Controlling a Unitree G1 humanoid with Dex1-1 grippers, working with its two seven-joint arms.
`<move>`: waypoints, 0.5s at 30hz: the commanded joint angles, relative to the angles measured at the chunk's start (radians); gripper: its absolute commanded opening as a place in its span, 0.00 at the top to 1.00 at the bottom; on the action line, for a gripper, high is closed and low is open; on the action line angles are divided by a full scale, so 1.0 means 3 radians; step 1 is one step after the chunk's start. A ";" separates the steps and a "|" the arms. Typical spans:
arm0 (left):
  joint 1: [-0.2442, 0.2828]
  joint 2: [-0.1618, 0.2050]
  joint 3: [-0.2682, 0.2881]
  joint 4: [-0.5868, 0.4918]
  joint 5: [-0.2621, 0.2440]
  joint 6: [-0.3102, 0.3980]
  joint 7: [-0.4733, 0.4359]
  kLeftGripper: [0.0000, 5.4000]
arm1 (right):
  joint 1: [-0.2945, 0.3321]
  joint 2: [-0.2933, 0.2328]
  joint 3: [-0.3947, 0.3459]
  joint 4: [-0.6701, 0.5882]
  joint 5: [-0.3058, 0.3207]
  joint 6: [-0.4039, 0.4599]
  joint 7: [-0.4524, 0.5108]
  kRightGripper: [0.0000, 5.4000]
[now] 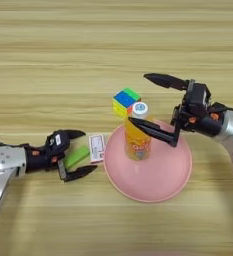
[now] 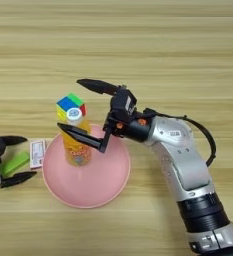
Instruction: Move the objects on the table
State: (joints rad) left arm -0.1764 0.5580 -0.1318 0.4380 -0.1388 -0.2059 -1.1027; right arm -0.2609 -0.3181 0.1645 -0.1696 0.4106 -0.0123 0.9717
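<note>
An orange-drink bottle (image 1: 137, 137) with a white cap stands upright on a pink plate (image 1: 163, 180). Just behind the plate's far left rim sits a multicoloured puzzle cube (image 1: 125, 102). My right gripper (image 1: 148, 100) is wide open beside the bottle's right side, one finger high and far, the other crossing in front of the bottle's upper part. A flat lime-green block (image 1: 77, 157) lies left of the plate between the fingers of my open left gripper (image 1: 80, 154). The wood-grain table (image 1: 63, 50) fills the view.
A small white card with red print (image 1: 96, 148) lies flat between the green block and the plate's left rim. Bare wood stretches across the far half of the table and along the near edge.
</note>
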 commanded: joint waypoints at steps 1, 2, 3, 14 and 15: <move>-0.0062 -0.0013 -0.0064 0.0103 0.0098 -0.0029 0.0009 0.01 | -0.0026 -0.0024 -0.0003 -0.0039 0.0009 -0.0017 0.0017 0.00; -0.0072 -0.0019 -0.0071 0.0115 0.0106 -0.0033 0.0014 0.01 | -0.0023 -0.0024 0.0000 -0.0041 0.0008 -0.0018 0.0018 0.00; -0.0081 -0.0023 -0.0077 0.0129 0.0111 -0.0041 0.0016 0.01 | -0.0020 -0.0022 0.0003 -0.0042 0.0007 -0.0019 0.0019 0.00; -0.0184 -0.0055 -0.0183 0.0259 0.0177 -0.0119 -0.0019 0.01 | -0.0010 -0.0016 0.0011 -0.0043 0.0001 -0.0021 0.0010 0.00; -0.0191 -0.0055 -0.0191 0.0268 0.0183 -0.0123 -0.0020 0.01 | -0.0010 -0.0016 0.0011 -0.0044 0.0001 -0.0021 0.0009 0.00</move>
State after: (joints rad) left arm -0.2310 0.5504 -0.1681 0.4970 -0.1123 -0.2462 -1.1034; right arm -0.2607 -0.3179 0.1653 -0.1702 0.4105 -0.0122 0.9710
